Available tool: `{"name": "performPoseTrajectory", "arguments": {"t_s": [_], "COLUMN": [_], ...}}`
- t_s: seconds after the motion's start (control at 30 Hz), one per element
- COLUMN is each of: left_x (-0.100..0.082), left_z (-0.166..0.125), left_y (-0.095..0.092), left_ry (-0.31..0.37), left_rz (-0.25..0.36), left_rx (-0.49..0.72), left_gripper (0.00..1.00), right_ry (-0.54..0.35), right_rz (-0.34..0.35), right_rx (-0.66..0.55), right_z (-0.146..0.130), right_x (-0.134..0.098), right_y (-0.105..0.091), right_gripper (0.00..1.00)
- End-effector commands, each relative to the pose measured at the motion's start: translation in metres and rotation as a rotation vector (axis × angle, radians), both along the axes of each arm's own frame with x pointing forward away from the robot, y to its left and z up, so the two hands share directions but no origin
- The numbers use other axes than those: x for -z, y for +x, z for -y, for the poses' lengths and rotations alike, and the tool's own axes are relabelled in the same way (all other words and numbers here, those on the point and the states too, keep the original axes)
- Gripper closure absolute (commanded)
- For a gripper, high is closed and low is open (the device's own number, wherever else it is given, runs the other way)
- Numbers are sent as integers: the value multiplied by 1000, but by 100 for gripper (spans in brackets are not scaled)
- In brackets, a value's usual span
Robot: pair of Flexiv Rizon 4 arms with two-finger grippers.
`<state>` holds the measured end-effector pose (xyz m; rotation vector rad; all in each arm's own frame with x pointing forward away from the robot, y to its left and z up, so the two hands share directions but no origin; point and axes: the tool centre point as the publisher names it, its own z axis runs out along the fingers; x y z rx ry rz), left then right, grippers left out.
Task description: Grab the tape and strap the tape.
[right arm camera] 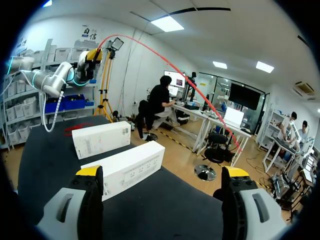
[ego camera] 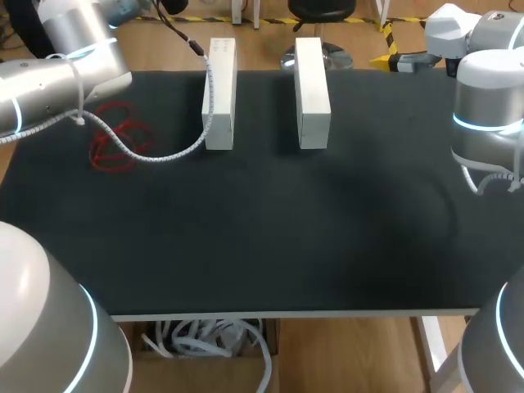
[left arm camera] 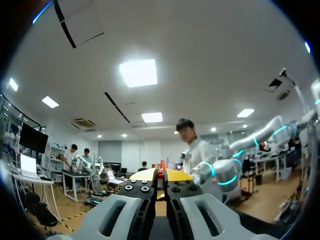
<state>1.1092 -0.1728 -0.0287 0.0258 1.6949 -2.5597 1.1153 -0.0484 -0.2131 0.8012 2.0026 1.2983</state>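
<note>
1. Left gripper [left arm camera: 160,175]: the fingers stand narrow, tips almost together, pinching a short piece of red strand [left arm camera: 160,173] between them. It is held high, off the far left of the table [ego camera: 286,237].
2. Red strand: in the right wrist view it runs from the left gripper in a long arc through the air. Its far end passes out of sight near one finger of the right gripper [right arm camera: 162,172].
3. Right gripper: the fingers stand wide apart and hold nothing. It hangs over the table's right part.
4. Red tape [ego camera: 117,137]: it lies in loose loops on the table's far left, well apart from both grippers. Whether it joins the red strand cannot be told.
5. Containers: the left box [ego camera: 219,94] and the right box [ego camera: 312,94] are white, long and closed. Their contents cannot be seen. They lie parallel at the table's far side with a gap between them.
6. White cable [ego camera: 147,155]: it runs from the left arm [ego camera: 57,74] across the table beside the red tape and passes over the left box.
</note>
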Motion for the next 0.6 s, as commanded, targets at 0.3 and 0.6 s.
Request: {"name": "performPoseTrajectory", "arguments": {"t_s": [0.3,0.6], "left_x": [0,0], "left_z": [0,0], "left_y": [1,1], "left_ry": [-1,-1], "left_rz": [1,1], "left_rx": [1,1], "left_gripper": [100,100], "right_ry": [76,286], "right_rz": [41,142], "right_rx": [132,227], "right_z": [-20,-16], "right_x": [-1,-46], "right_y": [-12,-23], "right_gripper": [0,0]}}
